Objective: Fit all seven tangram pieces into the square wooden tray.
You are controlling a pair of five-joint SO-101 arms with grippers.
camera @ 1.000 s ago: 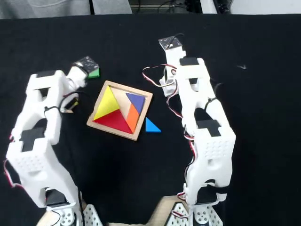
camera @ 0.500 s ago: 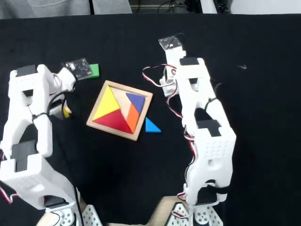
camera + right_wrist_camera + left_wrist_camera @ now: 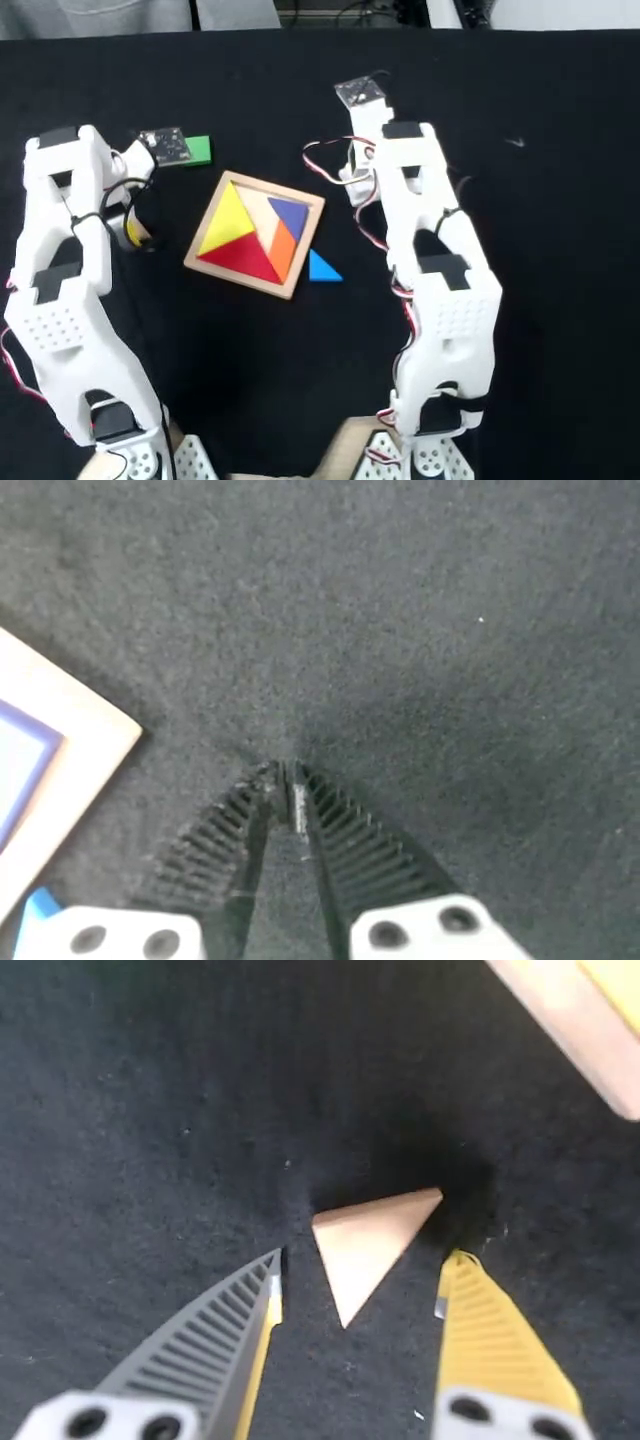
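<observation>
The square wooden tray (image 3: 243, 279) lies tilted between the arms and holds a yellow triangle (image 3: 228, 222), a red triangle (image 3: 243, 260), an orange piece (image 3: 284, 244) and a dark blue piece (image 3: 289, 212). A light blue triangle (image 3: 322, 267) lies on the cloth off the tray's right corner. A green piece (image 3: 198, 150) sits up and left of the tray. My left gripper (image 3: 365, 1256) is open, low over the cloth, straddling a small pale triangle (image 3: 368, 1240) just left of the tray (image 3: 575, 1020). My right gripper (image 3: 290, 780) is shut and holds nothing, beside the tray's corner (image 3: 60, 750).
Black cloth covers the whole table. The left arm (image 3: 65, 250) stands left of the tray, and the right arm (image 3: 430, 250) stands to its right. Open cloth lies in front of the tray and at the far right.
The left arm has swung left and back, uncovering the green piece, and its gripper now sits by the tray's left side. The right arm has stayed put.
</observation>
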